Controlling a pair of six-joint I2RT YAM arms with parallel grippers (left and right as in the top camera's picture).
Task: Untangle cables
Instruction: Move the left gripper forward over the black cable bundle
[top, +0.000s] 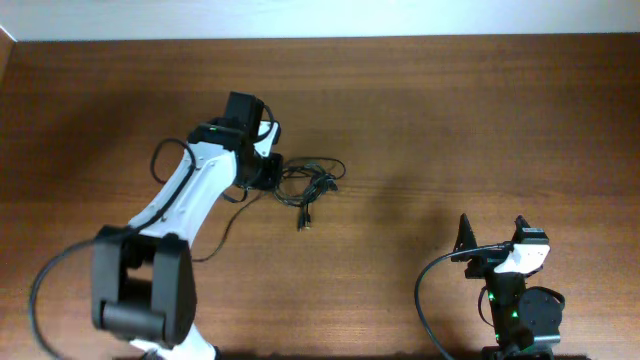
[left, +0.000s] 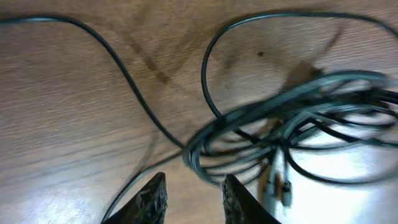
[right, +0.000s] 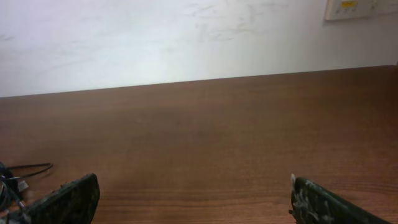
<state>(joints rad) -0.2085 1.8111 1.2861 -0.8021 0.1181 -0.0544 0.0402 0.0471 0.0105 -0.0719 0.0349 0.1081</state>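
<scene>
Black cables (top: 308, 183) bunched ahead of left jaws

Overhead: the tangle lies on the wooden table (top: 450, 120), just beyond the left gripper (top: 268, 170). Left wrist: jaws slightly apart, empty, tangle just ahead. Right wrist: right gripper (right: 193, 185) spread wide, empty, cables beyond its left finger.

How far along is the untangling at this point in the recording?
Nothing looks done: the cables lie in one bundle of overlapping loops on the table. In hand: the left gripper is open at the edge of the bundle, holding nothing. Left to do: grasp a strand and pull each cable free of the others. The right gripper is open, well away from the tangle.
</scene>
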